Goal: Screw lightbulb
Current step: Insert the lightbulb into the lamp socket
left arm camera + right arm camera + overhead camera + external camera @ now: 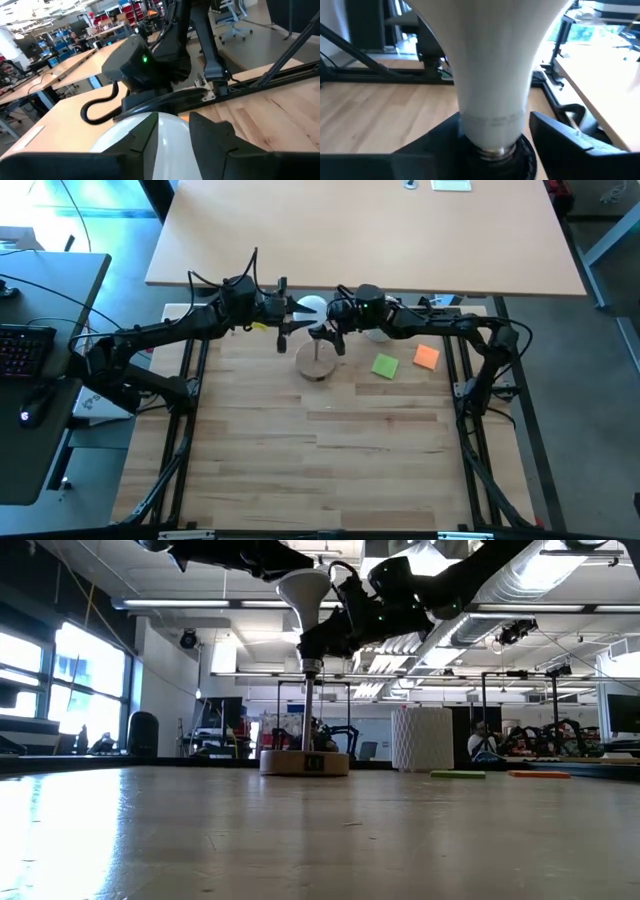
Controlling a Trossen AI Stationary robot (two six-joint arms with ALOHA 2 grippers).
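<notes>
Lightbulb [304, 595] in socket [311, 668] (upright) — L gripper [167, 142] on globe

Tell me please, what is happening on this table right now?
Two robot arms are fitting a lightbulb into a black socket that stands on a round wooden base. The bulb stands upright with its screw base at the socket mouth. The left gripper has its jaws around the white globe from the side. The right gripper is at the neck, with a gap showing beside one jaw. A white ribbed cup and two sticky notes lie nearby.
</notes>
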